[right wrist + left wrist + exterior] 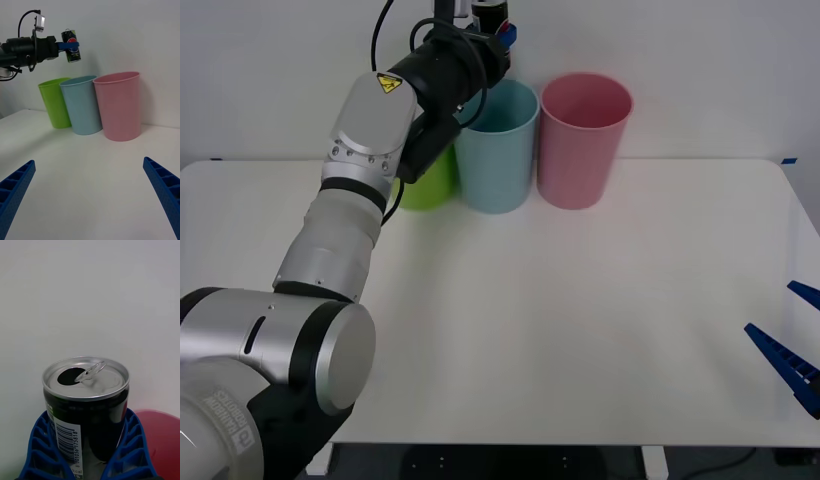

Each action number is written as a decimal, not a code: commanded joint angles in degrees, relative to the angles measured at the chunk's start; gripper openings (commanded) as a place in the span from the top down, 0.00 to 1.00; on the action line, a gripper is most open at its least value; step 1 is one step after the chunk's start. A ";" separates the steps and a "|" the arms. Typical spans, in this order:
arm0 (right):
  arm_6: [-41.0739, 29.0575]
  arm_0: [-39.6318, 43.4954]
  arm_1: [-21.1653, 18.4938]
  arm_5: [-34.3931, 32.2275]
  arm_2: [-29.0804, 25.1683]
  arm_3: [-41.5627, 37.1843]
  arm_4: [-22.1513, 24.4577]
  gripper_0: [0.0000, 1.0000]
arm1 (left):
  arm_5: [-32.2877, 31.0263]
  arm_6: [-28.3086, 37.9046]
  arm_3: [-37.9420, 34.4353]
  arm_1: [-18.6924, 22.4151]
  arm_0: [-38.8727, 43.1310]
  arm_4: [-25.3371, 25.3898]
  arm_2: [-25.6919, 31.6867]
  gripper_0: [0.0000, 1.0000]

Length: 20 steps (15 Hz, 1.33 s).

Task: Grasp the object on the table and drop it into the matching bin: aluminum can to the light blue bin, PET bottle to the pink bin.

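White table (580,330), three bins, one aluminum can (86,408) held aloft

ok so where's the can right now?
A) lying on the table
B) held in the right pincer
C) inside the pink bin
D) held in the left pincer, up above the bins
D: the left pincer is shut on the can, holding it upright in the air over the light blue bin; the right pincer is open and well above the table.
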 commanded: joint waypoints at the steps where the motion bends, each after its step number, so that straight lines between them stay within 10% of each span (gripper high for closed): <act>1: 0.00 0.00 0.00 0.00 0.00 0.00 0.00 0.00 | 0.27 -0.17 0.00 -0.37 0.00 -0.42 -0.36 0.99; 7: 0.00 0.00 0.00 0.00 0.00 0.00 0.00 0.00 | 0.18 -0.17 0.00 -0.37 0.00 0.28 -0.36 0.86; 8: 0.00 0.00 0.00 0.00 0.00 0.00 0.00 0.00 | 0.27 -0.17 0.00 -0.37 0.00 0.64 -0.36 0.68; 9: 0.00 0.00 0.00 0.00 0.00 0.00 0.00 0.00 | 0.18 -0.17 0.00 -0.37 0.00 0.64 -0.36 0.21; 10: 0.00 0.00 0.00 0.00 0.00 0.00 0.00 0.00 | 0.18 -0.17 0.00 -0.37 0.09 0.64 -0.27 0.00; 20: 0.00 0.00 0.00 0.00 0.00 0.00 0.00 0.00 | -0.08 -0.78 0.00 -0.28 0.44 4.24 -0.10 0.00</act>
